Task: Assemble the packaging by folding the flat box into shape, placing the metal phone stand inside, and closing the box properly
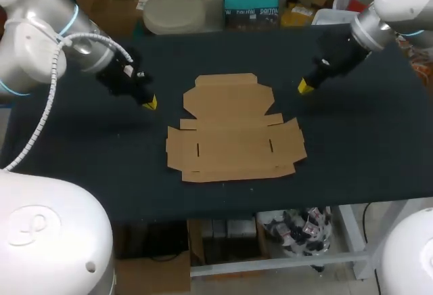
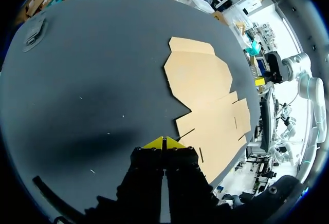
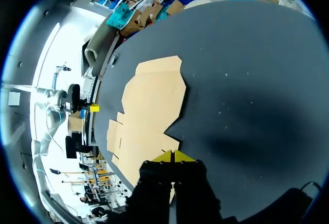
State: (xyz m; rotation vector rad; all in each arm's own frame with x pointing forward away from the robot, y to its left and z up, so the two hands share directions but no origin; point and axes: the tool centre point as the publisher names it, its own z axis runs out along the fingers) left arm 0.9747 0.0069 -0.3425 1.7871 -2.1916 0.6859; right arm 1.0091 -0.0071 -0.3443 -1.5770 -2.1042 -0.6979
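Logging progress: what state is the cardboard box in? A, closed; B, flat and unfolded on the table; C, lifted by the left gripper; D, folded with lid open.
B: the cardboard box lies flat on the table with its flaps spread out, and the left gripper and right gripper sit off to either side, not touching it.

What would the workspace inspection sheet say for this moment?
Surface: dark table cover, flat and unwrinkled.
Job's things: flat cardboard box lies unfolded mid-table; metal phone stand lies at the far left of the table.
Clutter: nothing seen.
Hands: left hand shut and holding nothing, to the left of the box and apart from it; right hand shut and holding nothing, off the box's far right corner.
Cables: white ribbed cable hangs along the left arm, clear of the box.
Surroundings: nothing seen reaching over the table.
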